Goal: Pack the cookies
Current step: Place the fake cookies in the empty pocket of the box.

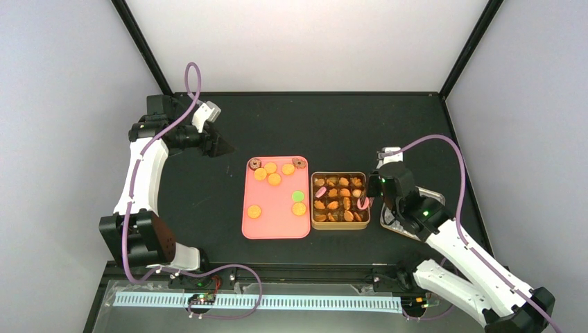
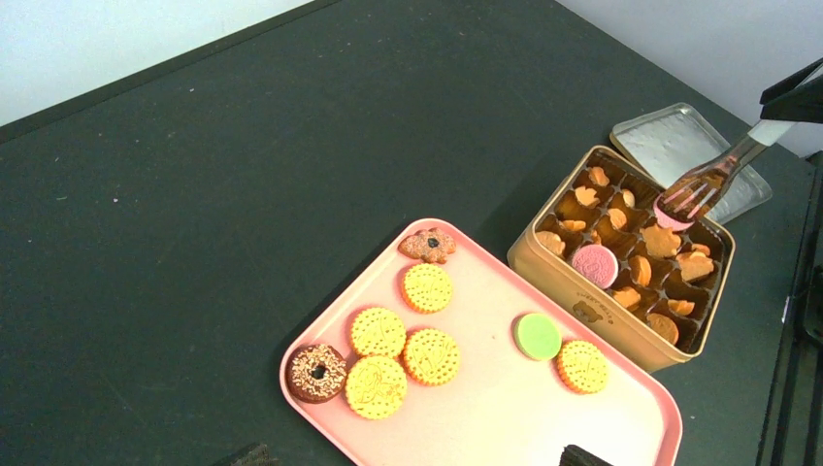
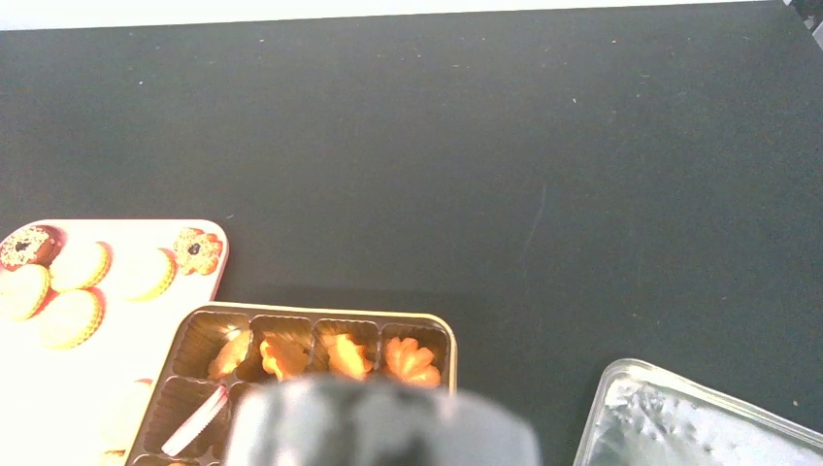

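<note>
Metal tongs [image 2: 723,170], clamped in the right gripper [image 1: 379,182], pinch a pink cookie [image 2: 670,217] over the gold tin [image 2: 602,325] mid-worktop, while orange cookies [image 2: 378,332] lie on the pink tray [image 2: 485,413] beside it and the left gripper [image 1: 222,146] gapes near the far-left corner.

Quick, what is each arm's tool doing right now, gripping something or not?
Left tool: open, holding nothing.
Right tool: closed on the metal tongs, which reach over the tin.

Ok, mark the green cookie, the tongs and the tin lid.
green cookie [image 2: 537,336]: left wrist view, centre of its top face.
tongs [image 2: 728,163]: left wrist view, on the metal arm above the tines.
tin lid [image 2: 670,136]: left wrist view, on its bare flat panel.
</note>
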Controlling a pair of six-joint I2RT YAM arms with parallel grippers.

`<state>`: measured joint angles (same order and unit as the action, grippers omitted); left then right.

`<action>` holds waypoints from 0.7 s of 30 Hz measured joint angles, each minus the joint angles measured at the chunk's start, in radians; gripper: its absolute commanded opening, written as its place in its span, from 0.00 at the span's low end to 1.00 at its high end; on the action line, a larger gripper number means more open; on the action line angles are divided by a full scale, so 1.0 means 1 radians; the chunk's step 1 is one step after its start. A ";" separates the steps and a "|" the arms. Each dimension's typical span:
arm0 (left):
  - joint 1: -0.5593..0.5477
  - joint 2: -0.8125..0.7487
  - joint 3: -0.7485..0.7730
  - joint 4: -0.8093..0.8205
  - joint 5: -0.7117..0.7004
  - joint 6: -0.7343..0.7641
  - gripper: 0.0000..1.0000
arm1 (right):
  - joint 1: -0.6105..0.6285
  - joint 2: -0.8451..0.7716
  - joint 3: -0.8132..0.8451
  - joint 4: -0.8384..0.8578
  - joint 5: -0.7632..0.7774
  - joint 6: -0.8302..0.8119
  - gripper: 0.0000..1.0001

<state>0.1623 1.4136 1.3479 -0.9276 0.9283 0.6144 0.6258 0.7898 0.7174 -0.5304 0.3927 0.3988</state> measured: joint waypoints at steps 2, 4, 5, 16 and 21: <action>0.000 0.000 0.000 0.000 0.000 0.000 0.78 | 0.000 -0.003 0.000 0.000 -0.003 0.000 0.21; 0.000 0.000 0.000 0.000 0.000 0.000 0.78 | 0.000 -0.007 0.000 0.000 -0.010 -0.001 0.19; 0.000 0.000 0.000 0.000 0.000 0.000 0.78 | 0.000 -0.008 0.000 0.000 -0.012 -0.002 0.19; 0.000 0.000 0.000 0.000 0.000 0.000 0.78 | 0.000 0.000 0.024 -0.003 -0.032 -0.038 0.20; 0.000 0.000 0.000 0.000 0.000 0.000 0.78 | -0.004 0.000 0.036 -0.012 -0.061 -0.052 0.21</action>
<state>0.1623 1.4139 1.3479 -0.9276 0.9283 0.6144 0.6220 0.7902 0.7536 -0.5426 0.3313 0.3470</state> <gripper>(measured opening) 0.784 0.200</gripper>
